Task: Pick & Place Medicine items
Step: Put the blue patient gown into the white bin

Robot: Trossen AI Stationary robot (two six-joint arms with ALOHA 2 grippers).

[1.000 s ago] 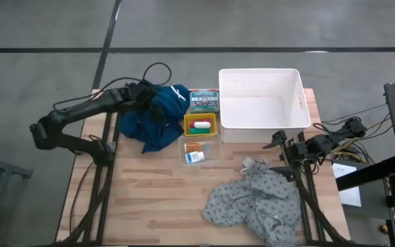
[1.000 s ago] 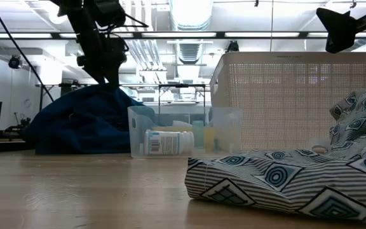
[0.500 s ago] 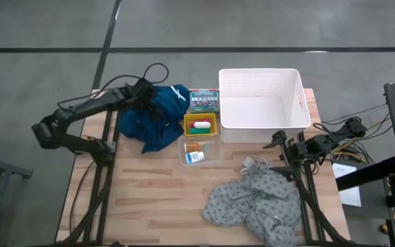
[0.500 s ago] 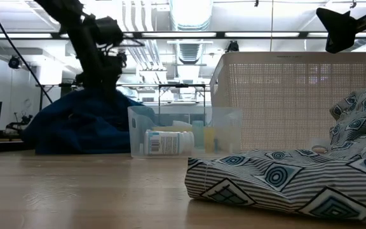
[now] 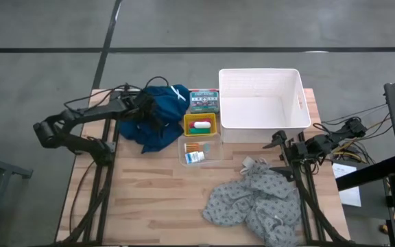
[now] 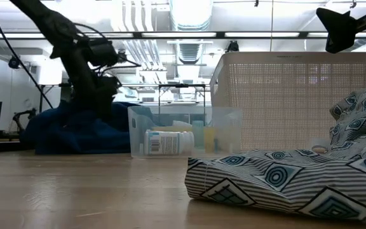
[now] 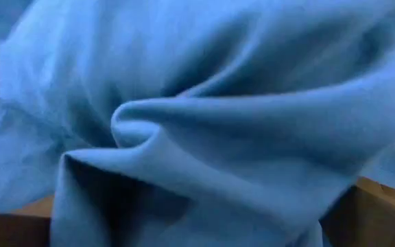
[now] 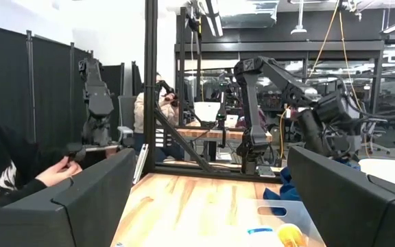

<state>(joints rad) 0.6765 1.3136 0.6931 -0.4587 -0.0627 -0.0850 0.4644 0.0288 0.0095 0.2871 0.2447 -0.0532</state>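
From above, the left gripper (image 5: 149, 113) is down on the dark blue cloth (image 5: 158, 127) at the far left part of the worktop (image 5: 149, 199). Its jaws are buried in the folds, so their spread is hard to see here; they stand wide, and I cannot tell whether any cloth is caught between them. The right gripper (image 5: 280, 142) waits at the right edge of the worktop, just in front of the white basket (image 5: 260, 99), jaws spread and empty. The medicine items sit between cloth and basket: a yellow bin (image 5: 200, 125) holds a white piece with red and green beside it, and just in front of it a clear box (image 5: 201, 151) holds the small orange pack (image 5: 193, 147) and the white-and-blue bottle (image 5: 195, 158). A green box (image 5: 203, 100) lies behind the yellow bin. The grey patterned cloth (image 5: 256, 202) is heaped on the near right.

At worktop level, the left arm (image 6: 81, 60) leans down onto the blue cloth (image 6: 75, 130), and the bottle (image 6: 168, 142) lies on its side inside the clear box (image 6: 184, 131).

The left wrist camera sees only blue cloth folds (image 7: 204, 130), pressed close.

The right wrist camera looks past its own two spread fingers (image 8: 91, 199), with nothing between them, to the left arm (image 8: 286, 89) across the worktop, and a person's hand (image 8: 59, 169) shows beyond the worktop.
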